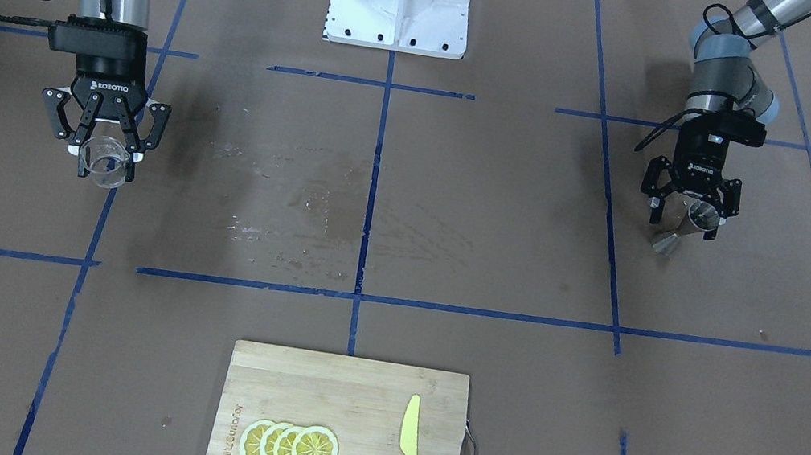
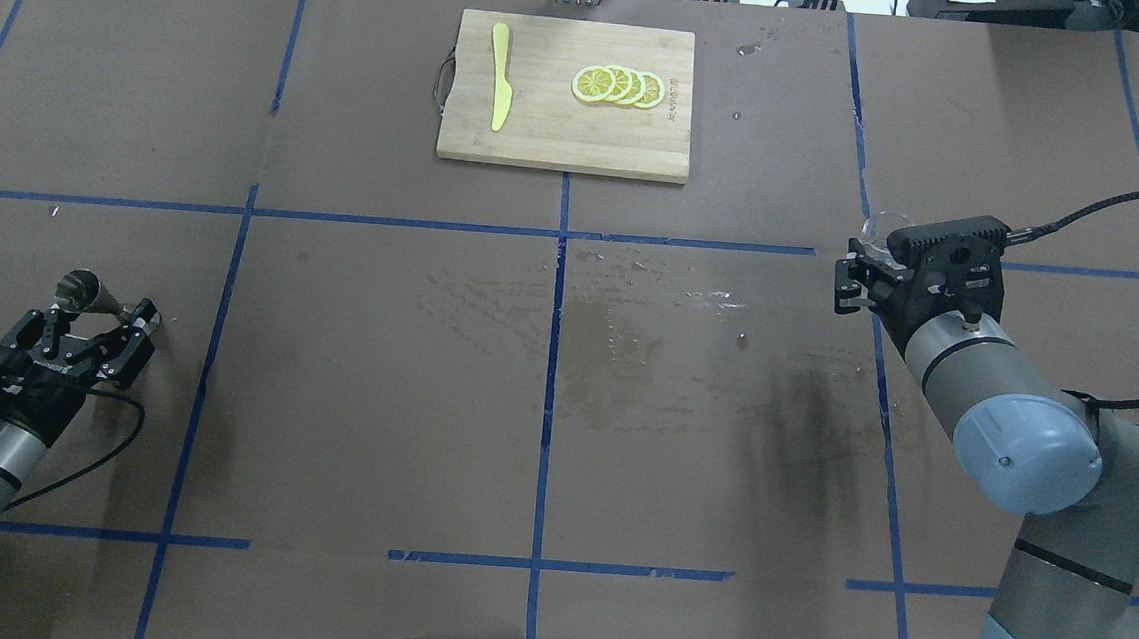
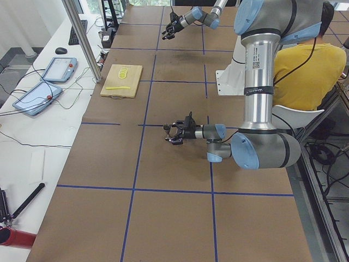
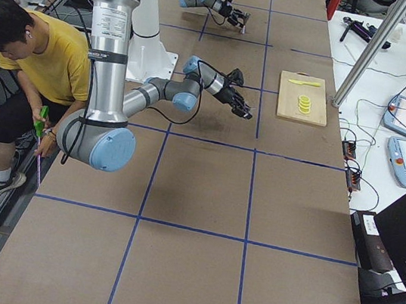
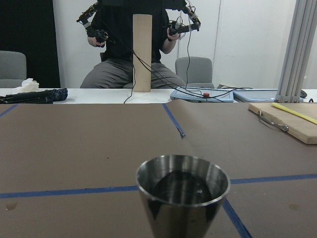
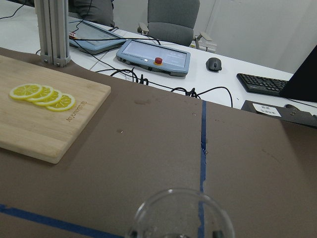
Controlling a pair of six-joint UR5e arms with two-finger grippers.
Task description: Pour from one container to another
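My left claw is open around a steel jigger, near the desk's left end. The jigger stands upright on the desk between my fingers; from the left wrist its open cup faces up, dark and shiny inside, and I cannot tell whether it holds liquid.

My right claw is clamped on a clear glass, well apart from the jigger, toward the desk's right end. In the right side view it seems to hang above the desk. From the right wrist I see only the glass's rim at the bottom edge; what is in it I cannot tell.

At the desk's far edge, midway between my arms, lies a wooden board with a row of overlapping lemon slices and a yellow knife beside them, apart. Pale smears mark the desk's middle.
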